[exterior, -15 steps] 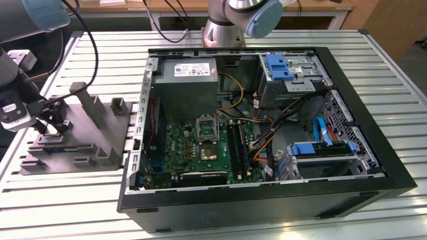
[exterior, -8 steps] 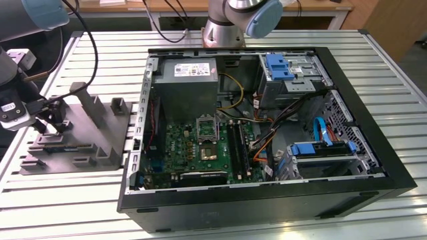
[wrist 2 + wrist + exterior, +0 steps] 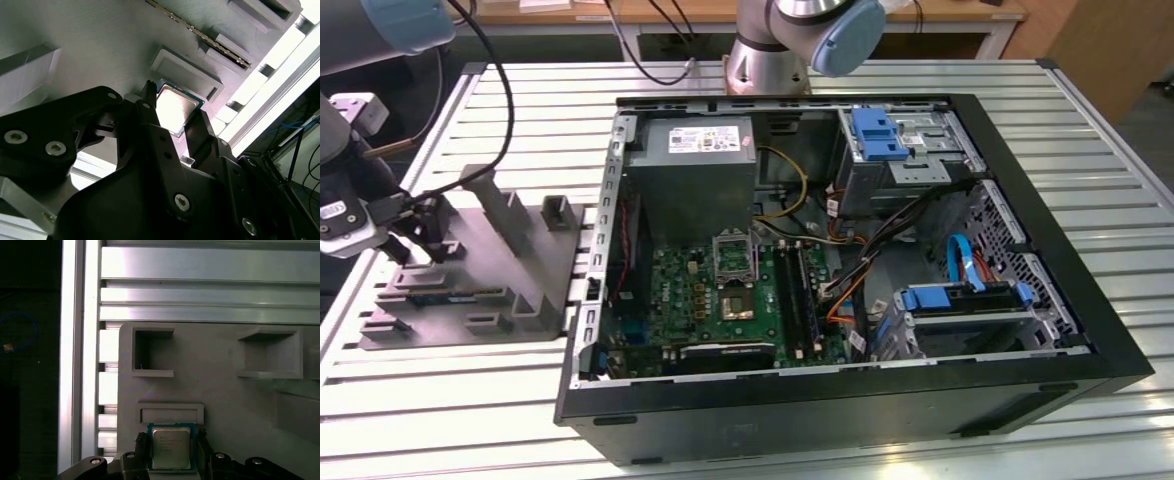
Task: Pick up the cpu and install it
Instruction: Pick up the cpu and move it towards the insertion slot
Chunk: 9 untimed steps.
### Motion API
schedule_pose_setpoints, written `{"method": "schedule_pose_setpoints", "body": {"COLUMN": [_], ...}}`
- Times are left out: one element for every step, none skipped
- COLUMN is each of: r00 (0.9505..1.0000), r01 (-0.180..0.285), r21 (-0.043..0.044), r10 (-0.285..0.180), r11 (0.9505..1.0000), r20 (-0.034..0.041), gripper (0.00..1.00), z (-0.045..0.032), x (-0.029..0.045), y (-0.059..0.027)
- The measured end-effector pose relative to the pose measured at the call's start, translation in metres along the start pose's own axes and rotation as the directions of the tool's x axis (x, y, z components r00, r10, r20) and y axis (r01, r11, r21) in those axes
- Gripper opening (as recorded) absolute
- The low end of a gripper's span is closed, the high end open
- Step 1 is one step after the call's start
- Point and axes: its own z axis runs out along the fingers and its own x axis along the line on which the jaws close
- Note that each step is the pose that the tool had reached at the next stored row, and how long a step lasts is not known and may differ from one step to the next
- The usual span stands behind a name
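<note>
The cpu (image 3: 171, 447) is a small square chip with a silvery top and a thin dark rim. My gripper (image 3: 171, 455) is shut on it, one black finger (image 3: 141, 446) against each side. In the second wrist view the cpu (image 3: 175, 106) hangs between the fingers (image 3: 150, 107) a little above the grey fixture, beside an empty rectangular recess (image 3: 186, 75). In the exterior view my gripper (image 3: 427, 238) stands over the grey fixture (image 3: 474, 300) at the exterior view's left. The silvery socket frame (image 3: 734, 262) sits on the green board (image 3: 707, 300) inside the open computer case.
The open case (image 3: 854, 400) holds a grey power-supply box (image 3: 700, 150), drive bays with blue brackets (image 3: 881, 135) and loose cables. A long dark memory stick (image 3: 200, 35) lies in a fixture slot. Upright grey posts (image 3: 500, 205) rise from the fixture. Slatted metal table (image 3: 454, 420) runs underneath.
</note>
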Motion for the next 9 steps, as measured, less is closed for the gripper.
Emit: {"method": "schedule_pose_setpoints", "body": {"r00": [1.0, 1.0, 1.0, 1.0, 1.0, 1.0, 1.0, 1.0, 1.0], "r01": [0.0, 0.0, 0.0, 0.0, 0.0, 0.0, 0.0, 0.0, 0.0], "r21": [0.0, 0.0001, 0.0002, 0.0002, 0.0003, 0.0002, 0.0002, 0.0002, 0.0002], "r10": [0.0, 0.0, 0.0, 0.0, 0.0, 0.0, 0.0, 0.0, 0.0], "r11": [1.0, 1.0, 1.0, 1.0, 1.0, 1.0, 1.0, 1.0, 1.0], "r20": [0.0, 0.0, -0.0001, 0.0, -0.0002, -0.0002, 0.0, -0.0001, -0.0001], "gripper": [0.47, 0.47, 0.47, 0.47, 0.47, 0.47, 0.47, 0.47, 0.47], "z": [-0.001, -0.0018, -0.002, -0.0021, -0.0025, -0.0027, -0.0028, -0.0034, -0.0039], "x": [0.0, 0.0, 0.0, -0.0001, 0.0, 0.0, 0.0, 0.0, 0.0], "y": [0.0, 0.0001, 0.0, 0.0, 0.0001, 0.0001, 0.0001, 0.0001, 0.0001]}}
